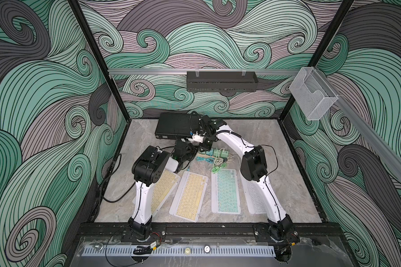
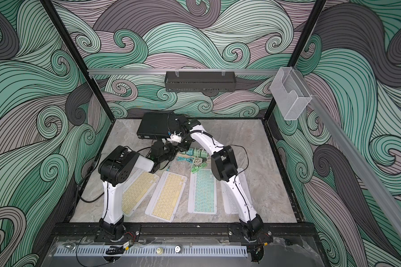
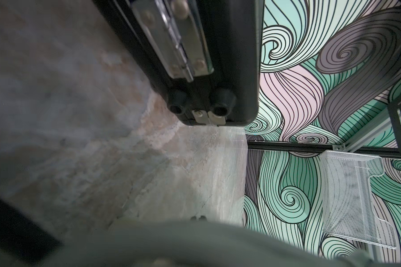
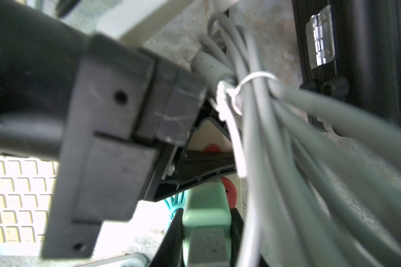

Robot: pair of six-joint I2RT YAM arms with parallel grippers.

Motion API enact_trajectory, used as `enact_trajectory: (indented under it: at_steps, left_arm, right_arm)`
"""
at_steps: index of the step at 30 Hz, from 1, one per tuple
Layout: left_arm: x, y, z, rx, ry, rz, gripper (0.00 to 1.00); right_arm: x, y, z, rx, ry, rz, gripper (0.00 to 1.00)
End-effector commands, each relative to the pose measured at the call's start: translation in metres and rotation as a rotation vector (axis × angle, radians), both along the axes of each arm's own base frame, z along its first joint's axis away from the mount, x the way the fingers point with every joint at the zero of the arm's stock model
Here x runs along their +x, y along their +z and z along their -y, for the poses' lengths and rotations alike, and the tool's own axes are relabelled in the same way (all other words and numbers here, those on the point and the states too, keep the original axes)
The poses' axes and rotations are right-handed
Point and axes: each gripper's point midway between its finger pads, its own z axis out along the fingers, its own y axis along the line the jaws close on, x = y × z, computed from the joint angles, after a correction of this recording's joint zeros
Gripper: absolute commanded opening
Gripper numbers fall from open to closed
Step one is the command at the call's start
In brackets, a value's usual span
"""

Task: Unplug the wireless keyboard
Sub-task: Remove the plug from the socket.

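Right gripper point(image 4: 205, 216) clamps the green charger plug point(image 4: 206, 203), apparently seated ahead in the power strip point(image 4: 210, 134); the clenched left gripper point(image 4: 176, 111) sits alongside.

**Swirls, Marble, Pastel Keys**

Black-lined teal, mint, mauve and grey swirls cover the walls point(image 1: 218, 34). The surface point(image 1: 287, 185) is grey marble. Two keyboards point(image 1: 190, 196) point(image 1: 163, 188) show yellow keys, the third keyboard point(image 1: 226, 191) mint, the fourth keyboard point(image 1: 255, 198) white. The case point(image 1: 176, 124) is black, the charger point(image 4: 205, 208) green, the cable bundle point(image 4: 333, 107) grey, my arms point(image 1: 141, 196) point(image 1: 272, 196) white with black joints.
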Motion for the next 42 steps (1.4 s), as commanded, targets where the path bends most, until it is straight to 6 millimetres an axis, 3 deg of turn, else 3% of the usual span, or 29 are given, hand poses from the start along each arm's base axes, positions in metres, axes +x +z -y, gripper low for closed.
enact_trajectory:
  at_steps: [1, 4, 13, 18, 25, 35, 42]
  left_arm:
    - [-0.075, -0.124, -0.036, 0.213, 0.017, -0.421, 0.0]
    - [-0.075, -0.124, -0.036, 0.214, 0.016, -0.42, 0.0]
    - [-0.074, -0.124, -0.036, 0.212, 0.017, -0.42, 0.0]
    - [-0.075, -0.124, -0.036, 0.212, 0.017, -0.421, 0.0]
    - [-0.074, -0.123, -0.036, 0.21, 0.019, -0.42, 0.0]
    - [-0.075, -0.124, -0.036, 0.212, 0.02, -0.421, 0.0]
    - [-0.074, -0.124, -0.035, 0.209, 0.018, -0.419, 0.0]
  right_arm:
    - [0.001, 0.088, -0.034, 0.297, 0.024, 0.055, 0.0]
    - [0.005, 0.085, -0.031, 0.263, 0.014, 0.083, 0.0]
    - [0.027, 0.052, -0.01, -0.074, 0.024, 0.308, 0.0]
    - [0.021, 0.059, -0.016, -0.024, 0.036, 0.287, 0.0]
    - [-0.001, 0.085, -0.034, 0.242, 0.05, 0.108, 0.0]
    - [0.016, 0.077, -0.02, 0.089, 0.017, 0.232, 0.0]
    - [0.017, 0.077, -0.021, 0.088, 0.021, 0.24, 0.0]
